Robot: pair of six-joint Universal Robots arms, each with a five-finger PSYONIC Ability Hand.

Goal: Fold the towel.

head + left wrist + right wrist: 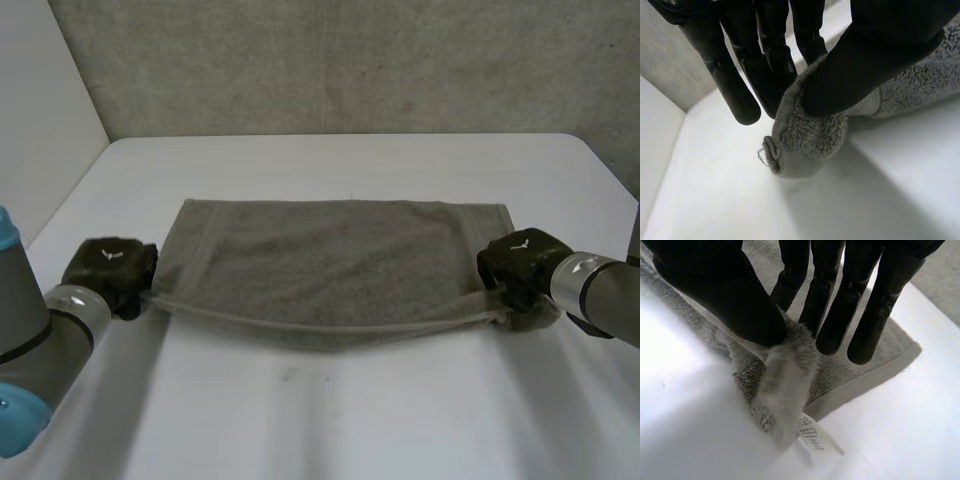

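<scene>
Setting: A white table (330, 420) stands against a grey concrete wall (350, 60).
Head view, towel: A grey towel (330, 260) lies spread across the middle of the table, long side running left to right. Its far edge rests flat, toward the table's far edge. Its near edge is raised slightly and sags in the middle between the two hands.
Head view, hands: The left hand (110, 270) sits at the towel's near left corner. The right hand (520, 260) sits at its near right corner. Both are low, close to the table.
Left wrist view: The left hand's thumb presses a bunched towel corner against its straight fingers, a firm pinch. The corner's tip hangs just above the table.
Right wrist view: The right hand likewise clamps its corner between thumb and straight fingers. A small white label (812, 435) hangs below the pinched cloth. More towel lies flat beyond, with a hemmed edge.
Step in hand: Probably spreading the towel out flat, with both near corners gripped.
Next move: Likely lowering the corners to the table, the right one first. They should land at the near side with the towel flat.
</scene>
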